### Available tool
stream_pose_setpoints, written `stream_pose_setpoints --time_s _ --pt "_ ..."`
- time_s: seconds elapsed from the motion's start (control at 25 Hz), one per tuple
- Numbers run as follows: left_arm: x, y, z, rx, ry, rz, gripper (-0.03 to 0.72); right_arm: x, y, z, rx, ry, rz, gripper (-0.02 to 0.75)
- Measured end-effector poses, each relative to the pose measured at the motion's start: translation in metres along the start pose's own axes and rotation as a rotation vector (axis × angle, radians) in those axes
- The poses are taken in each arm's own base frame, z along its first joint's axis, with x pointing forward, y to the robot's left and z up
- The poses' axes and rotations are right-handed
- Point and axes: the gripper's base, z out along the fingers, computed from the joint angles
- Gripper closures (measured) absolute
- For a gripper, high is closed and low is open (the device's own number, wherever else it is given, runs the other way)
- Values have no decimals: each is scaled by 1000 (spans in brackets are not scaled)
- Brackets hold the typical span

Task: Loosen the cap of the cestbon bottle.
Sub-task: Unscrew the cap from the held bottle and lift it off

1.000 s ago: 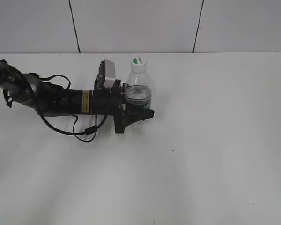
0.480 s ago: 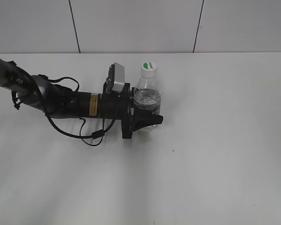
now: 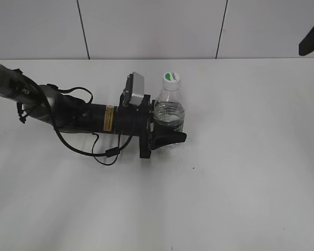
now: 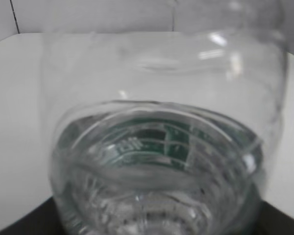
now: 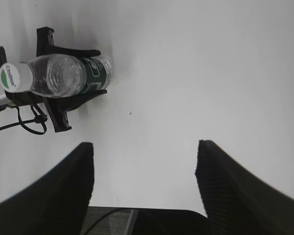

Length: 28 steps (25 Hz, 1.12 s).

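L arm lay low across the table [image 3: 240,198] from its left edge, L tool [image 3: 166,128] clamped on the cestbon bottle [image 3: 169,117] at label height. Bottle upright, about mid-table, nearer the far edge. Cap [image 3: 171,77] on top, white w/ green logo. R tool [image 5: 144,169] up high toward the far right corner, well apart from the bottle, fingers [image 5: 63,188] spread, holding nothing.

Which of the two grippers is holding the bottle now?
The left gripper: its jaws are closed around the body of the cestbon bottle, which stands upright on the table. The right gripper hangs above with its jaws open and empty.
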Motion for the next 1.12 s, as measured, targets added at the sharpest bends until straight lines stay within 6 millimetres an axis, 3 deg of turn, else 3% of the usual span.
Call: stream_pose_setpoints --time_s 0.24,0.52,0.72,0.92,1.12 --pt "0 -1 0 9 0 3 284 -28 28 28 -4 26 -55 238" --pt "0 -1 0 11 6 7 284 -58 78 84 -8 68 -147 238" --pt "-2 -1 0 22 15 19 284 -58 110 131 -23 131 -216 246" --pt "-2 -2 -1 25 18 22 284 -55 130 149 -35 153 -260 248" --pt "-2 -1 -1 24 19 22 284 -50 131 158 -2 201 -285 248"
